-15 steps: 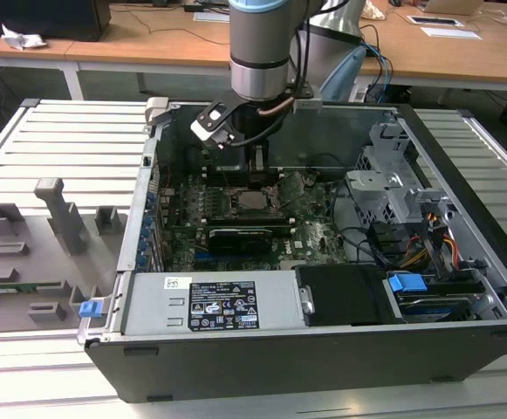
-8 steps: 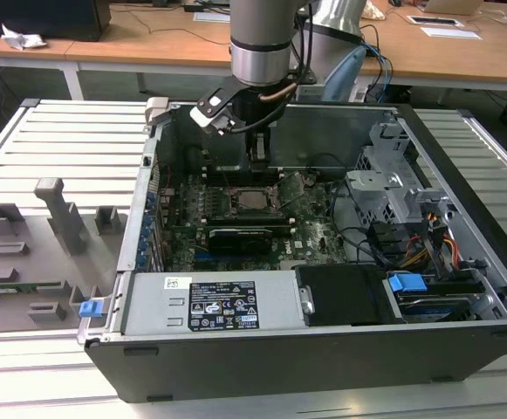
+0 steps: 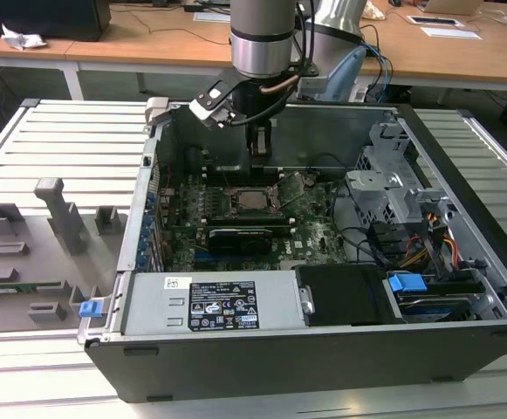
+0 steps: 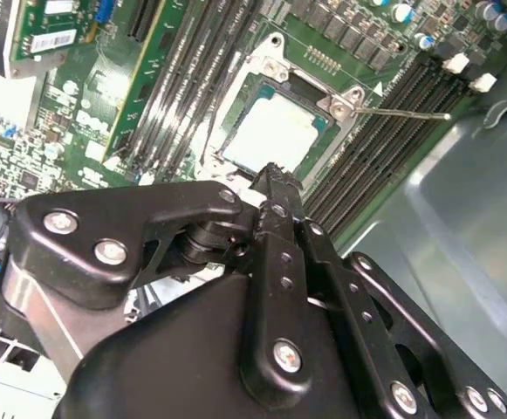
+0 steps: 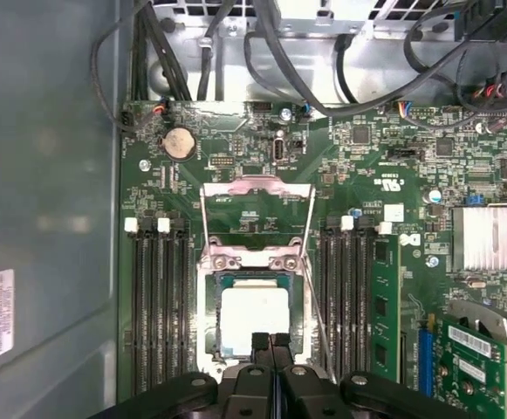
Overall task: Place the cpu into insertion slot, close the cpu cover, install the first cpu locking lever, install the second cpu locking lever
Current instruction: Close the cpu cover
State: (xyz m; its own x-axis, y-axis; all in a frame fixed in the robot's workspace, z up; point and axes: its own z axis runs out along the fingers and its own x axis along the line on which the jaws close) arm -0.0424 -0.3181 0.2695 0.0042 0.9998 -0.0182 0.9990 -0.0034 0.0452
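Observation:
The cpu [image 5: 251,316] [image 4: 270,135] lies silver top up inside the insertion slot [image 5: 208,314] on the motherboard, also seen in the exterior view [image 3: 253,199]. The cpu cover [image 5: 255,187] stands open, swung back off the socket, and the board shows through its window. A thin locking lever [image 5: 316,297] [image 4: 401,112] sticks out free beside the socket. My gripper [image 5: 270,342] [image 4: 275,175] [image 3: 260,148] hangs just above the chip's edge. Its fingers are shut together with nothing between them.
Black memory slots [image 5: 161,305] [image 5: 345,305] flank the socket. A finned heatsink [image 5: 490,237], a green card [image 5: 476,367] and cable bundles [image 5: 262,52] lie around it. The case wall [image 5: 44,218] is close by. A power supply [image 3: 209,301] and drive bays [image 3: 419,288] fill the case's front.

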